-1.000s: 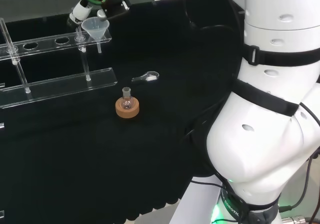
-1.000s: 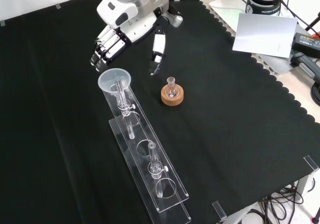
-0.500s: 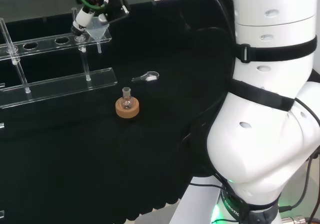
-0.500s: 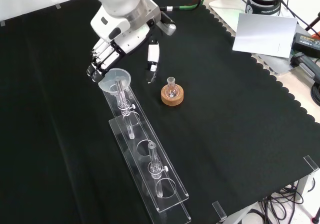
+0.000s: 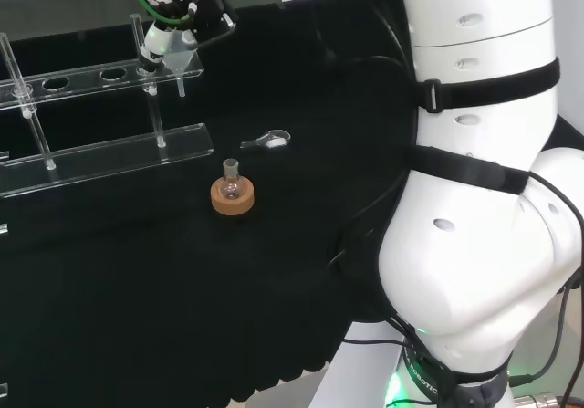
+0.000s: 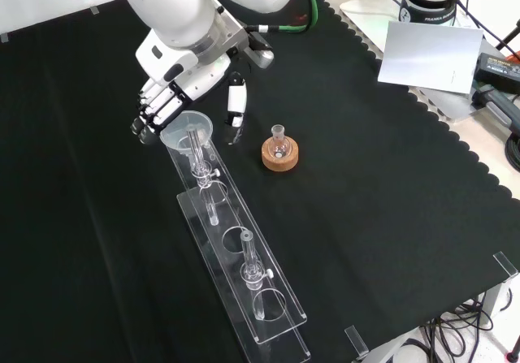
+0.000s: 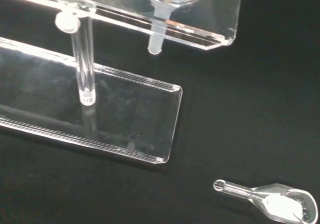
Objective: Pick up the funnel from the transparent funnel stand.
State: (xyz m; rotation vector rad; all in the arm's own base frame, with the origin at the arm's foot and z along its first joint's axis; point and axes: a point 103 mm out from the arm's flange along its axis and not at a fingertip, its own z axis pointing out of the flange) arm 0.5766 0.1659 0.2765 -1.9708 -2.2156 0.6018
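I see the hand spread around the funnel, fingers on one side of the rim and thumb apart on the other; contact I cannot tell. The funnel sits in the end hole of the transparent funnel stand, toward the table's far edge in the front view.

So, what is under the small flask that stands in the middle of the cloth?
The flask sits in a cork ring that serves as its stand, and the ring rests on the black cloth. The flask's bottom is covered by the ring.
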